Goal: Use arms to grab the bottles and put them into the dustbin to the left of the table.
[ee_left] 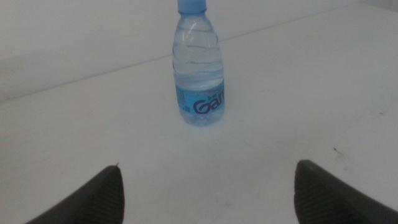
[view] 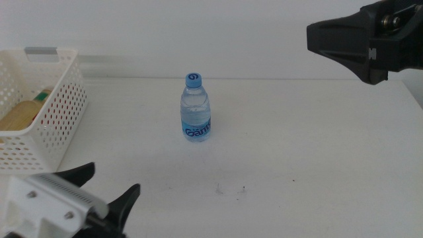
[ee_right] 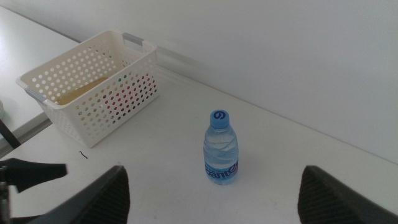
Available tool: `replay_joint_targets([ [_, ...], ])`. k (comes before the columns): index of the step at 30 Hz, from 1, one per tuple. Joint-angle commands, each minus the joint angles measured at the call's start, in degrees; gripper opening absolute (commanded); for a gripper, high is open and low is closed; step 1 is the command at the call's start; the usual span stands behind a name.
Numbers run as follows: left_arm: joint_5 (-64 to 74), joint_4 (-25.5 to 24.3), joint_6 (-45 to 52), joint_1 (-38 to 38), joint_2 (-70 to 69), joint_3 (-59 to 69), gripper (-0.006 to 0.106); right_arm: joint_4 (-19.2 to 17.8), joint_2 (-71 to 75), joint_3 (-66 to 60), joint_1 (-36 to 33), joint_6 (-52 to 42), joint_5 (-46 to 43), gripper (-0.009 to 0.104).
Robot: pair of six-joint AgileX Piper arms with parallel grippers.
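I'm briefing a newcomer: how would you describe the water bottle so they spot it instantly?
On the white table, right of the perforated white dustbin, the water bottle stands upright alone. It is clear, blue-capped and blue-labelled, the only container left outside the dustbin.

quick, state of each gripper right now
Left gripper: open, empty, low at the near table edge, aimed at the water bottle.
Right gripper: open, empty, raised at the far right.
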State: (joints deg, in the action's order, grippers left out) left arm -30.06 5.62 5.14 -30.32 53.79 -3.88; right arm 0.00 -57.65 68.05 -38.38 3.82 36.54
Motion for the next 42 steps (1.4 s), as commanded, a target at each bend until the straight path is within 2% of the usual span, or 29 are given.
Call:
replay_joint_targets([
  [1, -10.0, -1.2, -2.9, 0.0, 7.3, 0.2, 0.094, -0.7, 0.1, 0.1, 0.2, -0.2, -0.2, 0.090],
  [7, -33.5, -0.4, -5.1, 0.0, 26.1, -1.1, 0.094, -0.7, 0.1, 0.1, 0.2, -0.2, -0.2, 0.090],
  [10, -38.1, -0.2, -6.8, 0.0, 34.8, -5.3, 0.094, -0.7, 0.1, 0.1, 0.2, -0.2, -0.2, 0.090],
  [15, -38.2, -2.0, -7.5, 0.0, 45.3, -15.4, 0.094, -0.7, 0.1, 0.1, 0.2, -0.2, -0.2, 0.090],
  [24, -32.6, -2.2, -7.8, 1.6, 57.5, -30.3, 0.094, -0.7, 0.1, 0.1, 0.2, -0.2, -0.2, 0.090],
  [34, -25.8, -11.0, -9.9, 5.7, 66.2, -42.7, 0.094, -0.7, 0.1, 0.1, 0.2, -0.2, -0.2, 0.090],
  [42, -22.5, -10.7, -9.9, 5.8, 71.9, -51.1, 0.094, -0.7, 0.1, 0.1, 0.2, -0.2, -0.2, 0.090],
])
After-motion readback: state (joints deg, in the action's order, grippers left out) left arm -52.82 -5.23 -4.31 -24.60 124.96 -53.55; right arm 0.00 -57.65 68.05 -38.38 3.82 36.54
